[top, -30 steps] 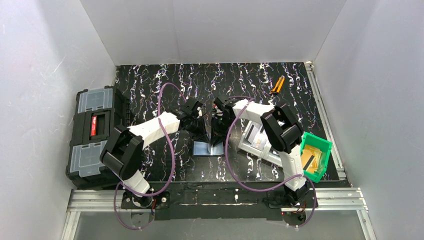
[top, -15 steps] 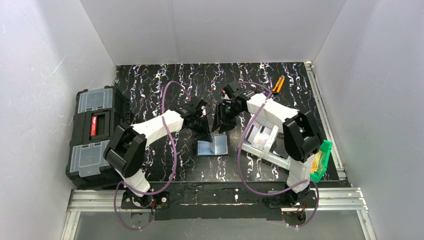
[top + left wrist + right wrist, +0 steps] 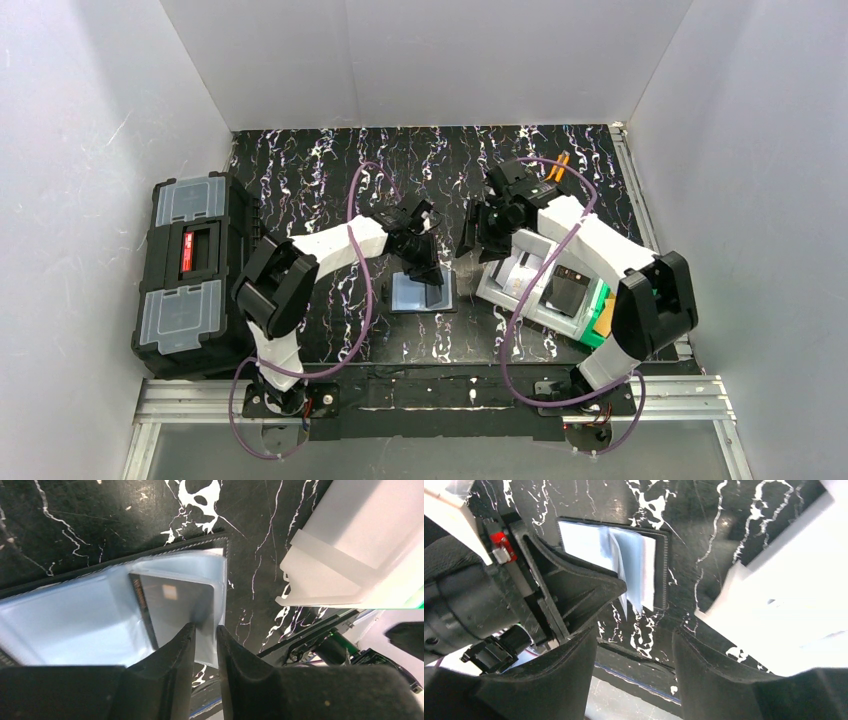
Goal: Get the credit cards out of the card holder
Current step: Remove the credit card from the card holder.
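holder [image 3: 408, 295] lay open on the counter [image 3: 330, 160], with a dark card [image 3: 175, 600] in its clear pocket (not yet withdrawn). left gripper [image 3: 205, 628] stood narrowly apart at the card's edge. right gripper [image 3: 634, 635] stood wide apart, empty. extraction remained.

The left gripper [image 3: 426, 272] is hanging over the far edge of the card holder [image 3: 412, 296], blocking approach from that side. The grey bin [image 3: 490, 293] is crowding the card holder's right side, with the right gripper [image 3: 476, 240] hovering over its far corner. Bare table [image 3: 420, 335] is lying open left of the card holder and in front of it.
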Motion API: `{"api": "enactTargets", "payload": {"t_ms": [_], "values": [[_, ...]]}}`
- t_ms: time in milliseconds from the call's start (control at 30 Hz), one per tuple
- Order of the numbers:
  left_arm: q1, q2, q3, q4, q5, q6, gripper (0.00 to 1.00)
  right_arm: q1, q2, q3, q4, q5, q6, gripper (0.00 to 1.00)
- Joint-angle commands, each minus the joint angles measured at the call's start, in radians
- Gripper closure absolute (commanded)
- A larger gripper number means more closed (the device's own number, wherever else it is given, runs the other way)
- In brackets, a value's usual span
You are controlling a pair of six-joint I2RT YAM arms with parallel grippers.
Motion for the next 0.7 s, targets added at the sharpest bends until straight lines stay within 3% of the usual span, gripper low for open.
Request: {"api": "enactTargets", "payload": {"t_ms": [0, 100, 300, 533, 667], "values": [[-0.008, 0.018, 0.02, 0.011, 0.036, -0.005, 0.76, -0.01, -0.059, -0.034, -0.023, 0.041, -0.015, 0.35], [-0.006, 0.012, 0.023, 0.021, 0.042, -0.001, 0.66, -0.01, -0.061, -0.045, -0.021, 0.033, -0.017, 0.36], [-0.004, -0.043, 0.028, -0.021, -0.008, 0.016, 0.55, 0.009, -0.024, -0.015, -0.02, 0.007, -0.022, 0.38], [0.071, -0.123, -0.087, -0.044, -0.046, 0.012, 0.61, 0.083, 0.076, 0.049, -0.017, -0.008, -0.013, 0.46], [0.092, -0.129, -0.123, -0.014, -0.012, 0.023, 0.69, 0.102, 0.138, 0.055, 0.013, -0.026, 0.0, 0.64]]}}
